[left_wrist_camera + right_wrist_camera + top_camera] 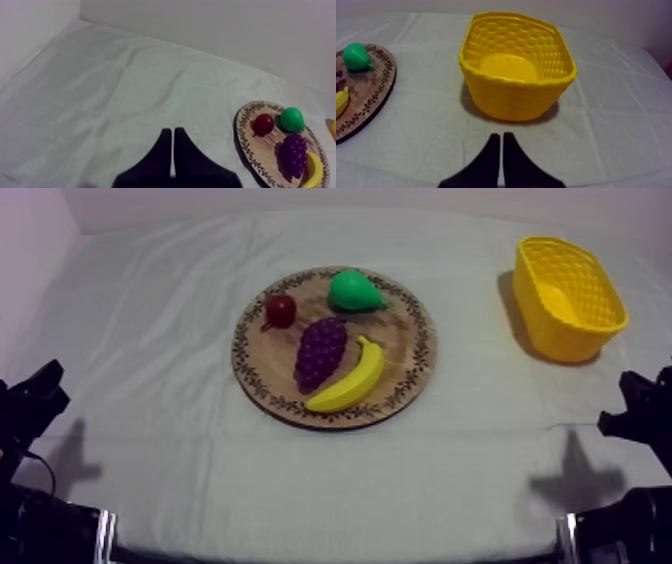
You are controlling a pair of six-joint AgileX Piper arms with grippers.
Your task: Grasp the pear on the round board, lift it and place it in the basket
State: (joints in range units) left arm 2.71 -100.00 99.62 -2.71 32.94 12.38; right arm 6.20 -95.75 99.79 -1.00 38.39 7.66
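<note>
A green pear lies on the far side of the round wooden board in the middle of the table; it also shows beside the small red fruit as the pear and on the board's far rim as the pear. The yellow basket stands at the back right, empty, and close ahead as the basket. My left gripper is shut on nothing over bare cloth, well left of the board. My right gripper is shut too, just short of the basket. Both arms are held up at the table's front corners.
On the board with the pear lie a small red fruit, a bunch of purple grapes and a banana. Grey-white cloth covers the table, with open room left of the board and between board and basket.
</note>
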